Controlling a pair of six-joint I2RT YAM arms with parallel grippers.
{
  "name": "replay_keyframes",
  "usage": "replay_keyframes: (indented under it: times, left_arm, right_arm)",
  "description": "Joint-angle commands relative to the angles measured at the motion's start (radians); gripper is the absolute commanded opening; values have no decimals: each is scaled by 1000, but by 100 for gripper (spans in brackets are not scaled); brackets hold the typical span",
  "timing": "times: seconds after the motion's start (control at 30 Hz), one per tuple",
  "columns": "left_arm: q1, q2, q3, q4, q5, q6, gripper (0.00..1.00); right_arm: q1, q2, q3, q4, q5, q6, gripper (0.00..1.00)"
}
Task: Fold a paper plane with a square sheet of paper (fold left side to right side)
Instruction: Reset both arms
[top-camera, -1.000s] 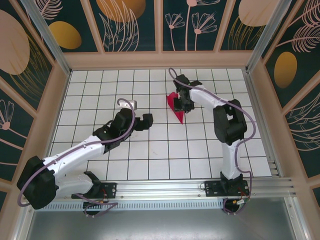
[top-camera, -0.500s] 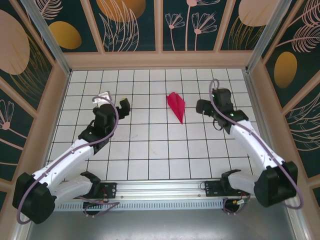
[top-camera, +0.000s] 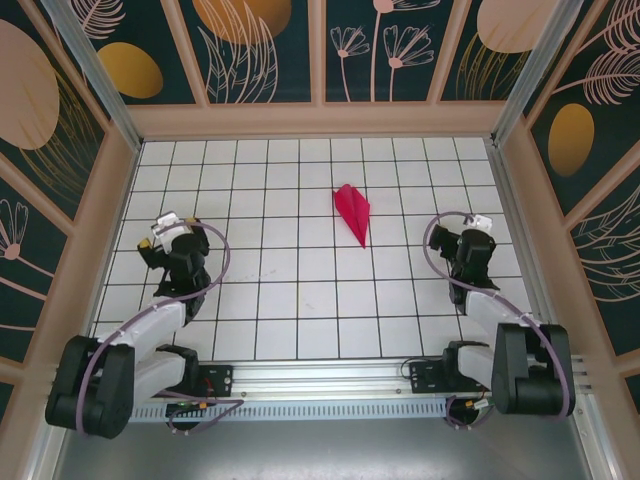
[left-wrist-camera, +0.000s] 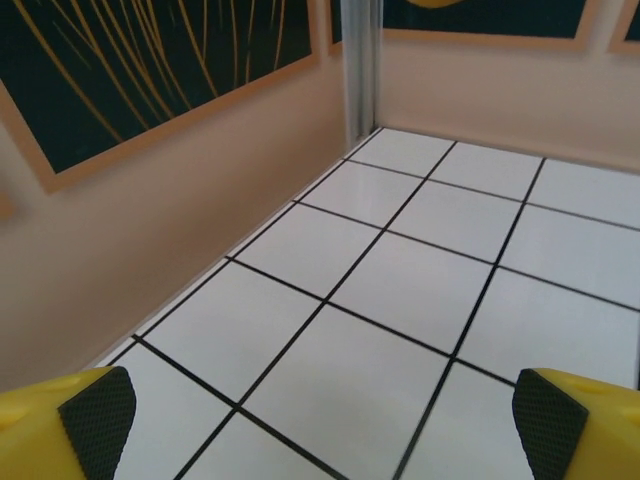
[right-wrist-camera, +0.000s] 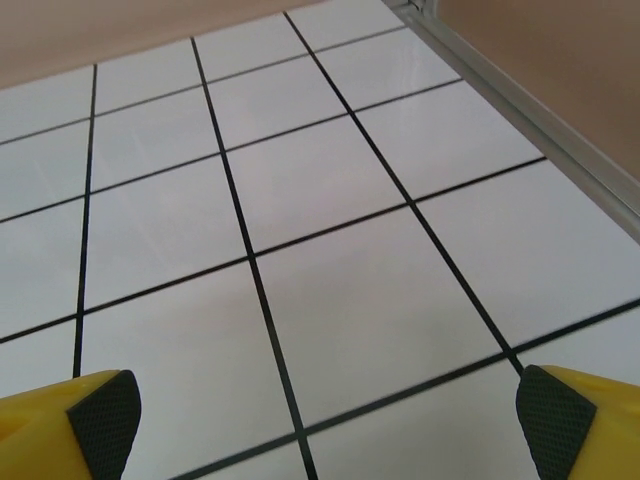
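Lying well apart from jaws: paper plane (top-camera: 352, 213).

Right gripper (right-wrist-camera: 325, 430): jaws stood wide apart, yellow fingers (right-wrist-camera: 40, 435) with black pads (right-wrist-camera: 105, 418) at the lower corners (bare tile between them). Table (right-wrist-camera: 330, 230): white tiles, black grid. Metal rail (right-wrist-camera: 520, 110), tan wall (right-wrist-camera: 570, 50), right.

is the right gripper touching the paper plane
Apart. The top external view shows several bare tiles between the paper plane and the open right gripper.
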Motion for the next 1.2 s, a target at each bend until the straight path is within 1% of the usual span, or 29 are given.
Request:
replay_keyframes:
  times: [0.0, 0.1, 0.13, 0.2, 0.27, 0.33, 0.4, 0.43, 0.5, 0.53, 0.57, 0.63, 0.87, 0.9, 0.93, 0.97, 1.0, 1.03, 1.07, 1.13, 1.17]
  left_arm:
    - [14, 74, -21, 217, 75, 92, 98]
    - [33, 168, -29, 323, 128, 105, 98]
    - [41, 177, -26, 324, 171, 115, 98]
    - [46, 191, -59, 448, 215, 146, 98]
    - [56, 202, -66, 490, 247, 157, 99]
    - [59, 213, -68, 516, 285, 165, 99]
    - [60, 231, -80, 584, 330, 162, 99]
    - [62, 253, -91, 633, 370, 163, 98]
    - [62, 334, -92, 726, 373, 180, 99]
    - [64, 352, -83, 733, 354, 175, 98]
    - [74, 327, -73, 673, 373, 159, 98]
    - [80, 338, -85, 712, 372, 158, 98]
    - [106, 341, -94, 723, 411, 133, 98]
    - [118, 347, -99, 734, 433, 122, 99]
    - [137, 384, -105, 755, 451, 103, 99]
    - [141, 434, -96, 833, 423, 104, 98]
    - [146, 401, -79, 733, 429, 86, 98]
    - [153, 386, -67, 693, 446, 79, 98]
    - [154, 410, -76, 757, 441, 82, 98]
    - [154, 396, -69, 709, 445, 77, 98]
    - [154, 404, -70, 729, 442, 79, 99]
  right_arm:
    - [-12, 78, -33, 405, -105, -63, 99]
    - [-11, 197, -42, 543, -141, -85, 99]
    - [-10, 239, -48, 593, -172, -87, 99]
    - [-6, 309, -65, 679, -198, -98, 99]
    - [15, 371, -79, 769, -190, -121, 99]
    - [20, 363, -70, 736, -190, -128, 99]
    - [13, 363, -66, 729, -170, -109, 99]
    - [9, 366, -51, 707, -170, -103, 99]
    - [-13, 367, -37, 680, -203, -88, 99]
    - [-13, 366, -37, 678, -202, -86, 99]
    - [-14, 365, -37, 678, -201, -87, 99]
    - [-14, 367, -35, 675, -199, -87, 99]
    - [-13, 366, -37, 677, -198, -89, 99]
    - [-13, 367, -37, 677, -197, -89, 99]
    - [-13, 367, -37, 677, -196, -88, 99]
    - [-13, 366, -37, 676, -197, -89, 99]
    - [-12, 366, -36, 677, -198, -88, 99]
    - [-12, 367, -36, 676, -198, -89, 99]
    - [-11, 367, -34, 676, -197, -88, 99]
    - [-11, 366, -36, 677, -196, -88, 99]
    - [-10, 365, -37, 677, -194, -90, 99]
